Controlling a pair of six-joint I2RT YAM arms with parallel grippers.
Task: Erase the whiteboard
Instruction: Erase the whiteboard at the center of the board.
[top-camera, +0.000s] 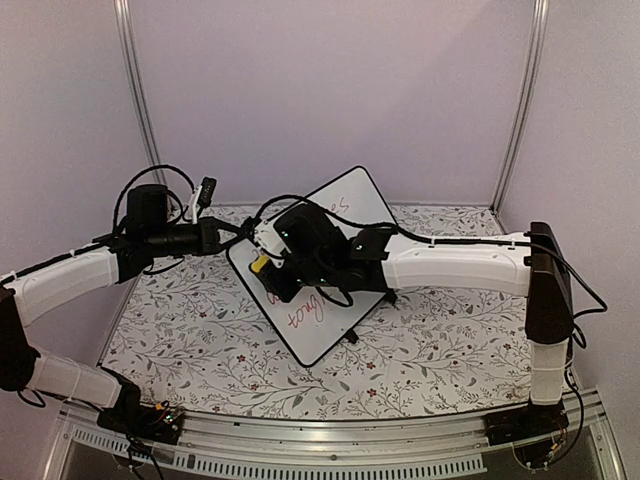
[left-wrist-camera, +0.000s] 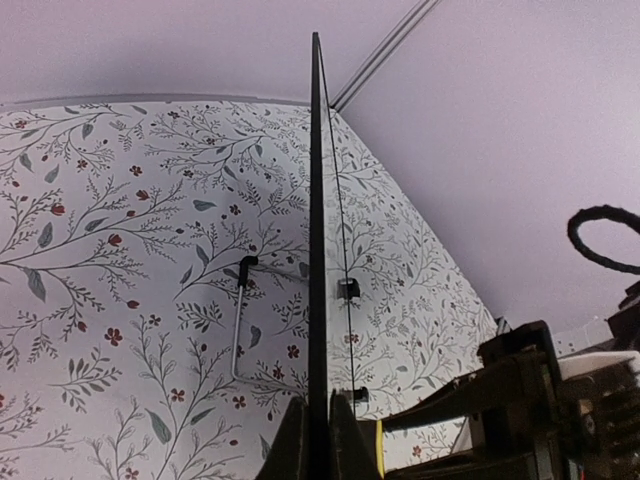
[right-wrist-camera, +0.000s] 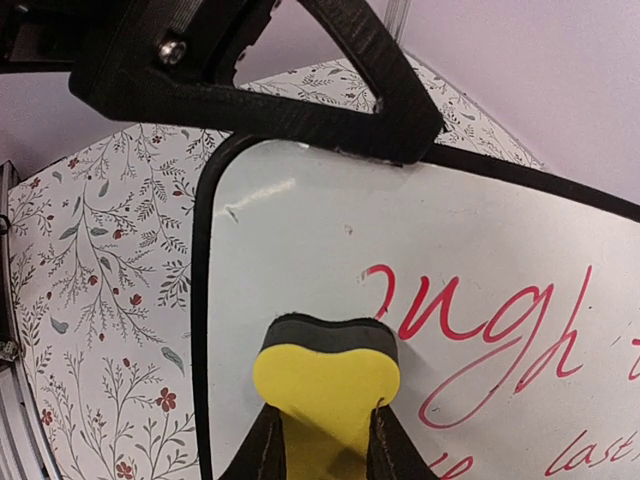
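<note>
The whiteboard (top-camera: 318, 330) stands tilted on the floral table, with red handwriting on its face. My left gripper (top-camera: 243, 240) is shut on its left edge. In the left wrist view the board (left-wrist-camera: 318, 200) shows edge-on, clamped at my left gripper (left-wrist-camera: 318, 440). My right gripper (top-camera: 268, 268) is shut on a yellow eraser (top-camera: 259, 265) with a dark felt face. In the right wrist view the eraser (right-wrist-camera: 326, 375), held by my right gripper (right-wrist-camera: 322, 445), presses on the board (right-wrist-camera: 480, 230) near its left frame, just left of the red writing (right-wrist-camera: 470, 320). A left finger (right-wrist-camera: 300, 90) shows on the board's top corner.
The floral tablecloth (top-camera: 200, 340) covers the table. Purple walls and metal corner poles (top-camera: 138, 100) close the back and sides. The board's wire stand (left-wrist-camera: 240, 320) rests on the cloth behind it. A black cable loop (left-wrist-camera: 600, 235) hangs at the right.
</note>
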